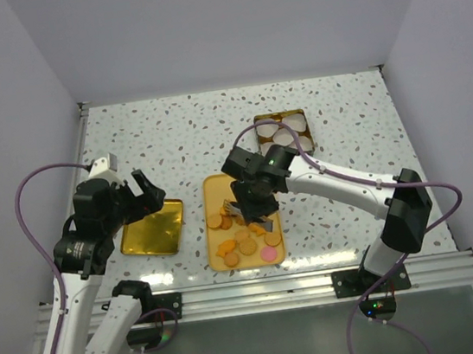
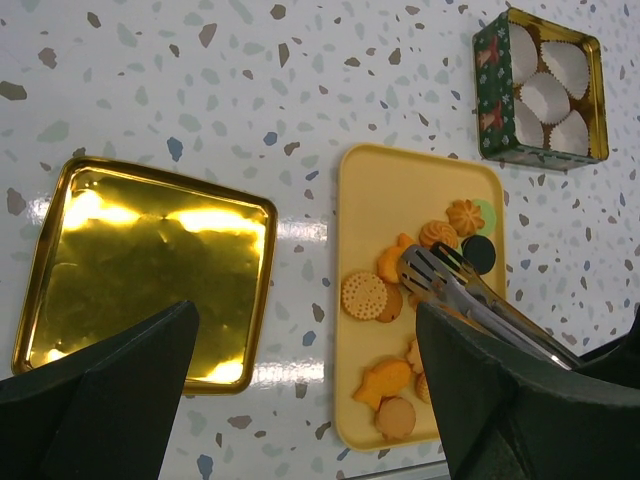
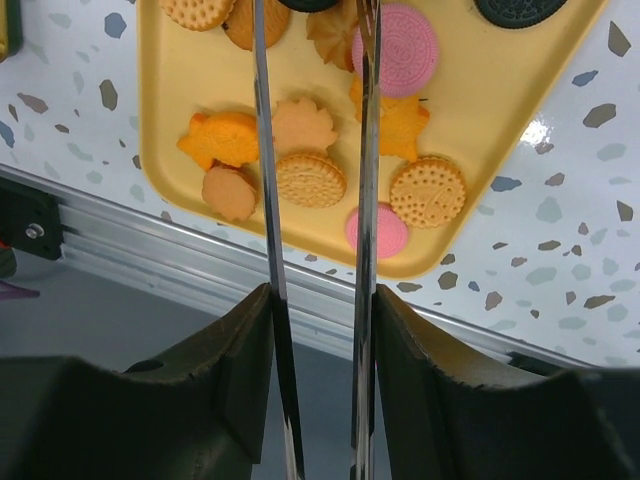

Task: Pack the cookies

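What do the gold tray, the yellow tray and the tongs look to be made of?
The gold tray looks like thin metal, mirror-glossy: bright glare patches. The yellow tray is probably plastic, smooth and semi-matte: even colour, soft sheen. The tongs seem polished steel: silvery, reflective thin arms.

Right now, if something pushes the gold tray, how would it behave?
The gold tray looks thin and shallow, so it is probably light and stiff. Lying flat on the smooth table, it would likely slide rather than tip.
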`<state>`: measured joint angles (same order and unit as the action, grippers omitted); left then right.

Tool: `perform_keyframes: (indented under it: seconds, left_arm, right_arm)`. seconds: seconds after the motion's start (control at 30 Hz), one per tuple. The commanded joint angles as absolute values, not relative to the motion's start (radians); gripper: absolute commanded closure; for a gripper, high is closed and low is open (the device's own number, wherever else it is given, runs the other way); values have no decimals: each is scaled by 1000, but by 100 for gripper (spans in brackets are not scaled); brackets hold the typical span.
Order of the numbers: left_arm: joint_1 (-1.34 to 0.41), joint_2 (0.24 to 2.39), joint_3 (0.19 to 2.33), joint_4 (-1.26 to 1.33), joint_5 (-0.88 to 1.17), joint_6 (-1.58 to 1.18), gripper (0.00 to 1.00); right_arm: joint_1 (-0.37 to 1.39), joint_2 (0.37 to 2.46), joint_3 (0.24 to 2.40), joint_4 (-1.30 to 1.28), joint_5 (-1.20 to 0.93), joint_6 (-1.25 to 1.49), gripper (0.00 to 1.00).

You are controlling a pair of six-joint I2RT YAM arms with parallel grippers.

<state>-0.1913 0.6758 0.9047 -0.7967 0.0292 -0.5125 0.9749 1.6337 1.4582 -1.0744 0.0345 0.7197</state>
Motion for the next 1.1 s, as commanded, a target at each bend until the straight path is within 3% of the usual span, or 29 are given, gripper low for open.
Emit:
perform_keyframes:
  seconds: [0.0, 0.4, 0.7, 1.07]
  left_arm:
    - [-195, 667, 902, -811, 23, -499, 4]
    - [-195, 680, 904, -801, 46, -502, 4]
    - [-195, 715, 931, -793, 52, -494, 4]
    - [-195, 776, 996, -795, 21, -477, 4]
  right_arm:
    - [979, 1605, 1483, -1095, 84, 735, 57]
    - [942, 1649, 1821, -1264, 190, 681, 57]
    - [675, 1744, 1979, -1269, 164, 555, 58]
    - [496, 1983, 2181, -1243, 150, 471, 58]
